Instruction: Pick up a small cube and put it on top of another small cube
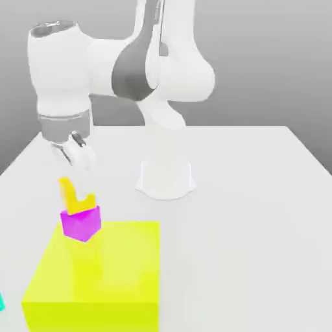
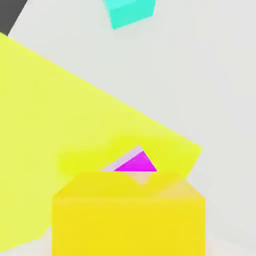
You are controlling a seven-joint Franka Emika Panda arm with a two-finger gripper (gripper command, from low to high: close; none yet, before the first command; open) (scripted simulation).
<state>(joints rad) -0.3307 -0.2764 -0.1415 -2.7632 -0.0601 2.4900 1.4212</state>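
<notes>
You see the small yellow cube (image 1: 82, 207) directly above the small magenta cube (image 1: 81, 224), at the exterior view's left. Their edges meet in that view, though you cannot tell for certain whether the 2 faces press together. The yellow cube is plain and matte, leaning to orange, and part of its outline is masked by the pale pincer (image 1: 78, 192) reaching down over it. You cannot tell how far open the pincer is, or whether it grips the yellow cube or merely surrounds it.

The magenta cube is a smooth, flat-coloured solid with crisp corners. It overlaps the far edge of the broad lime-yellow block (image 1: 97, 266), a glossy-looking slab with a wide, level top; you cannot make out the contact below it. In the hand view, the yellow cube shows its straight edges and 2 smooth faces, with a magenta corner peeking past it. A turquoise block (image 2: 131, 12), smooth and angular, lies on the plain, pale tabletop (image 1: 246, 227), well apart from the lime-yellow block.
</notes>
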